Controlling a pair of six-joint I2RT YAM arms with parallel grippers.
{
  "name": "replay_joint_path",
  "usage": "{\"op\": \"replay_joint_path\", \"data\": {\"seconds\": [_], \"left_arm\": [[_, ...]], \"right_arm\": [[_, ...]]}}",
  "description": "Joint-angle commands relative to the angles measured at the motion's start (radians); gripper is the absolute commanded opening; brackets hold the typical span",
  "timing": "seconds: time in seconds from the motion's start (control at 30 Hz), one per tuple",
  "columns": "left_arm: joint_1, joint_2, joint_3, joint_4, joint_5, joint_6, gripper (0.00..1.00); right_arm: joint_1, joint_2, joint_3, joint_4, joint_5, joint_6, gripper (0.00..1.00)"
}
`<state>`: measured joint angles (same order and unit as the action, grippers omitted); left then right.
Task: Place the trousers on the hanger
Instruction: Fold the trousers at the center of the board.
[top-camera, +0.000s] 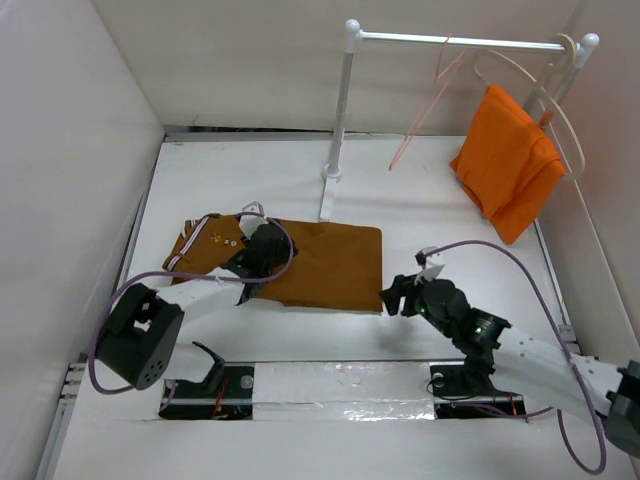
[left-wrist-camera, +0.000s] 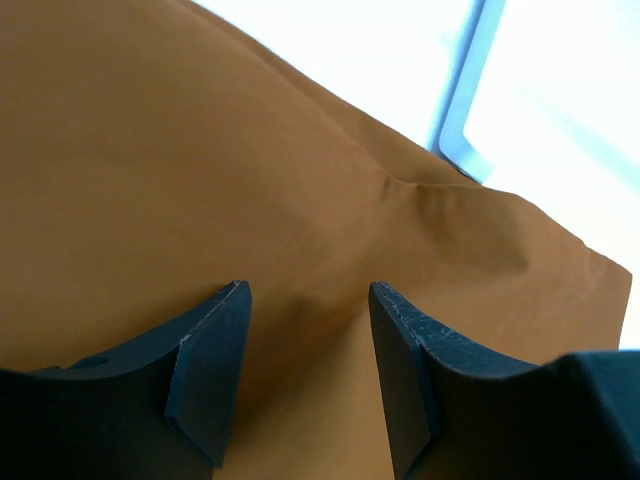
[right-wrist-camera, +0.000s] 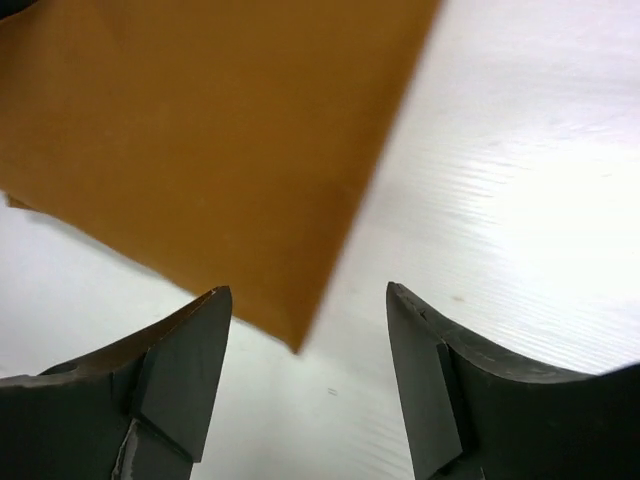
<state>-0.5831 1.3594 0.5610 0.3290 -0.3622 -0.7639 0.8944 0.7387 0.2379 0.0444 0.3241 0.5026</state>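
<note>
The ochre-brown trousers (top-camera: 320, 265) lie folded flat on the white table, striped waistband (top-camera: 190, 245) at the left. My left gripper (top-camera: 262, 248) is open right over the cloth near its middle; in the left wrist view the trousers (left-wrist-camera: 200, 170) fill the frame between its fingers (left-wrist-camera: 215, 365). My right gripper (top-camera: 393, 298) is open just off the trousers' near right corner, which shows in the right wrist view (right-wrist-camera: 180, 150) between its fingers (right-wrist-camera: 190, 370). The pink wire hanger (top-camera: 425, 100) hangs on the rail at the back.
A white clothes rail (top-camera: 450, 42) on a post (top-camera: 338, 130) stands at the back. A cream hanger (top-camera: 555, 100) on it carries a bright orange garment (top-camera: 508, 165). White walls close the left, back and right sides.
</note>
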Motion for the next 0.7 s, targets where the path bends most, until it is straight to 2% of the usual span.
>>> {"op": "replay_joint_path", "data": {"seconds": [0.0,0.07,0.1,0.13,0.17,0.2,0.23,0.27,0.4,0.57,0.6,0.67], "left_arm": [[-0.003,-0.111,-0.036,-0.010,-0.060,-0.043,0.48],[-0.018,-0.178,-0.042,-0.024,-0.066,-0.034,0.44],[-0.035,-0.198,-0.046,-0.025,-0.078,-0.028,0.41],[-0.049,-0.218,-0.046,-0.013,-0.073,-0.015,0.33],[-0.049,-0.250,-0.047,0.002,-0.054,-0.002,0.26],[-0.049,-0.261,-0.047,0.018,-0.008,0.014,0.18],[-0.049,-0.270,-0.035,0.025,0.008,0.038,0.06],[-0.049,-0.287,-0.029,0.027,0.025,0.054,0.01],[-0.058,-0.318,-0.038,0.062,0.095,0.100,0.00],[-0.104,-0.324,-0.061,0.149,0.111,0.184,0.00],[-0.113,-0.319,-0.062,0.160,0.112,0.208,0.00],[-0.123,-0.310,-0.049,0.165,0.130,0.230,0.00]], "right_arm": [[-0.060,-0.143,0.090,-0.251,0.038,-0.146,0.69],[-0.084,-0.203,0.118,-0.206,-0.048,-0.182,0.55],[-0.094,-0.199,0.124,-0.171,-0.086,-0.197,0.40],[-0.106,-0.179,0.133,-0.141,-0.142,-0.214,0.14],[-0.106,-0.107,0.147,-0.111,-0.158,-0.223,0.04],[-0.106,-0.063,0.161,-0.057,-0.168,-0.240,0.00],[-0.080,-0.017,0.196,-0.010,-0.171,-0.252,0.00],[-0.068,0.075,0.219,0.020,-0.174,-0.263,0.00],[-0.055,0.252,0.313,0.138,-0.123,-0.291,0.00],[-0.094,0.288,0.544,0.109,-0.082,-0.387,0.00],[-0.118,0.291,0.592,0.059,-0.067,-0.404,0.00],[-0.152,0.315,0.685,-0.003,-0.022,-0.430,0.17]]}}
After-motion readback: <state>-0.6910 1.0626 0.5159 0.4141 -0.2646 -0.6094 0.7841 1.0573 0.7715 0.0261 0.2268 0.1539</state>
